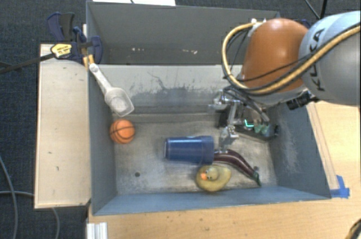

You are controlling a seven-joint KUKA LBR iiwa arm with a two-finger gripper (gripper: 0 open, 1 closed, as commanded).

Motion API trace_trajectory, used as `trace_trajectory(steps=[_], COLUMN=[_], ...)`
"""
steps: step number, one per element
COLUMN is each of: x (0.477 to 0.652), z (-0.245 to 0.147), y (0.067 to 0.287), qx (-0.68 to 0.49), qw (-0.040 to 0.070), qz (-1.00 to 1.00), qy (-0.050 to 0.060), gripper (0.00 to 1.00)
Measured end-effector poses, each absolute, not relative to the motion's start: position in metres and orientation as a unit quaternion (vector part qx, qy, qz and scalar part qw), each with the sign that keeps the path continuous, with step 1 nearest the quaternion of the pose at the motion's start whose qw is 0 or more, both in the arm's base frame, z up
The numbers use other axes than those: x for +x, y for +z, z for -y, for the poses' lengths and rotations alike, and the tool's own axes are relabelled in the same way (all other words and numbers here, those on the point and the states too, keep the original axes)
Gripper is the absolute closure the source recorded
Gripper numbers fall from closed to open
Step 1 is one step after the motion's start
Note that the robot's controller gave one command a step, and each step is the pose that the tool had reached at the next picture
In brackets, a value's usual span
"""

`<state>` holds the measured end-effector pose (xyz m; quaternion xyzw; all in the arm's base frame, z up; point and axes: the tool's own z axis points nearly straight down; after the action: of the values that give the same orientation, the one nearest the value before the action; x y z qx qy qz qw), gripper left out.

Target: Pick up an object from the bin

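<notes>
A: From the camera view, where does the arm (333, 57) stand?

B: It comes in from the right, with its orange cover (273, 54) over the right half of the grey bin (101, 176). The jaws hang low below that cover, right of the bin's middle.

A: Are they open or closed?

B: I cannot tell; the wrist parts crowd them.

A: What lies nearest?

B: A blue cup (189, 149) on its side, mouth end towards the jaws, just to their lower left. Just below them lies a dark maroon thing (240, 163), long and curved, with a green tip towards the lower right. The jaws are over the spot where the cup's end and that thing's upper end come close. Whether they touch either one, I cannot tell.

A: And the rest?

B: A yellow rubber duck (212, 177) sits by the near wall, just under the cup and beside the maroon thing. Well apart on the left are an orange ball (122, 131) and, above it, a white scoop (113, 94) leaning into the far left corner.
</notes>
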<state>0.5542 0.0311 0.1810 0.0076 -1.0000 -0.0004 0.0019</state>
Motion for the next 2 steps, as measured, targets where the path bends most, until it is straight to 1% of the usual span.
trace_trajectory(steps=[1,2], x=[0.5549,0.5547], z=[-0.0311,-0.0281], y=[0.1828,0.1794], qx=[0.008,0.017], qw=[0.0,-0.002], qz=[1.0,1.0], qy=[0.0,0.0], gripper=[0.0,0.0])
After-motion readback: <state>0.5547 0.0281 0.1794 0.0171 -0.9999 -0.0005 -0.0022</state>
